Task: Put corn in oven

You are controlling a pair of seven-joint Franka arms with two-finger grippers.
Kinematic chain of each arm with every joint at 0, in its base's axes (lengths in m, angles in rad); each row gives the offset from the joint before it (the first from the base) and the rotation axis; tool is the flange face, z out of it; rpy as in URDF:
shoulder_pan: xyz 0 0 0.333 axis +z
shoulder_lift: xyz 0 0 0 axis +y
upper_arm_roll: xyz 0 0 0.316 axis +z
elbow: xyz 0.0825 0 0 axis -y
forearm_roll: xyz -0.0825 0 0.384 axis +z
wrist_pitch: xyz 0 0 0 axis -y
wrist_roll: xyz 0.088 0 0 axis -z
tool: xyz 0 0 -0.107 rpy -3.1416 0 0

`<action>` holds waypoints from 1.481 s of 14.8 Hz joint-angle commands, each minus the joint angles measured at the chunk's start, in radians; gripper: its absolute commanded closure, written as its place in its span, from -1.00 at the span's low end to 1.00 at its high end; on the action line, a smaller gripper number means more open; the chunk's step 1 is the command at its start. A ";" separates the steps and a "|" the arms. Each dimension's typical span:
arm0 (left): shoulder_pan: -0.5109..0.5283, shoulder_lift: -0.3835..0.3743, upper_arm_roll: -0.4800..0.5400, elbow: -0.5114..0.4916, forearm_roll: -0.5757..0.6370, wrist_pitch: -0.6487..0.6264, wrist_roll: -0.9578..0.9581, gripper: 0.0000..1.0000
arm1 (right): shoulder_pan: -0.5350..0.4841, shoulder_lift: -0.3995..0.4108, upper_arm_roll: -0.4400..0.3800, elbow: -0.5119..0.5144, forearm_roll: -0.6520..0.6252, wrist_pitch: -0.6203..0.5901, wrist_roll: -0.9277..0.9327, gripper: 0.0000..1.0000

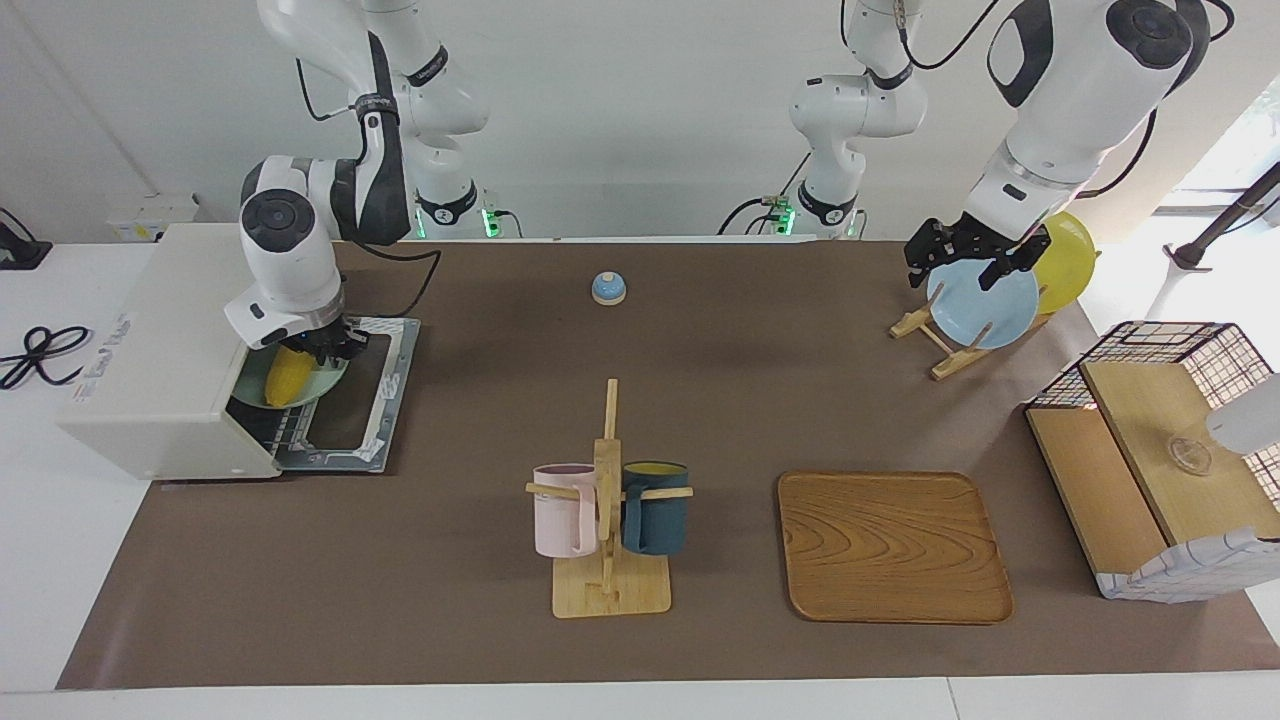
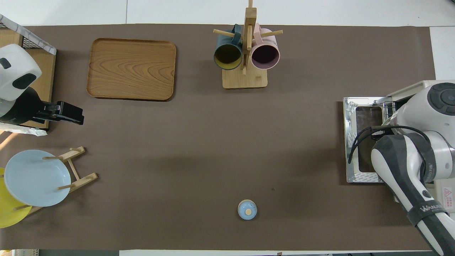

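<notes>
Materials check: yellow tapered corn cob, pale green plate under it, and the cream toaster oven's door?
Yellow tapered corn cob: likely plastic, since it is smooth and uniformly bright. Pale green plate: glossy, either ceramic or melamine. Cream toaster oven: painted metal body; its drop-down door has a silvery metal frame around dark glass.

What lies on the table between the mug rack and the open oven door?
Nothing: in the overhead view the stretch of brown table cover between the mug rack and the door of the oven is bare. The facing view agrees.
</notes>
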 commanded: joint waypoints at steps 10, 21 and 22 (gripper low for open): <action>0.010 -0.009 -0.009 0.003 0.015 -0.010 0.000 -1.00 | 0.179 0.029 0.020 0.089 0.118 -0.027 0.141 1.00; 0.010 -0.009 -0.009 0.003 0.016 -0.010 0.000 -1.00 | 0.170 0.146 0.016 -0.014 0.102 0.215 0.189 1.00; 0.010 -0.009 -0.009 0.003 0.016 -0.010 0.000 -1.00 | 0.165 0.146 0.016 -0.015 0.096 0.214 0.189 1.00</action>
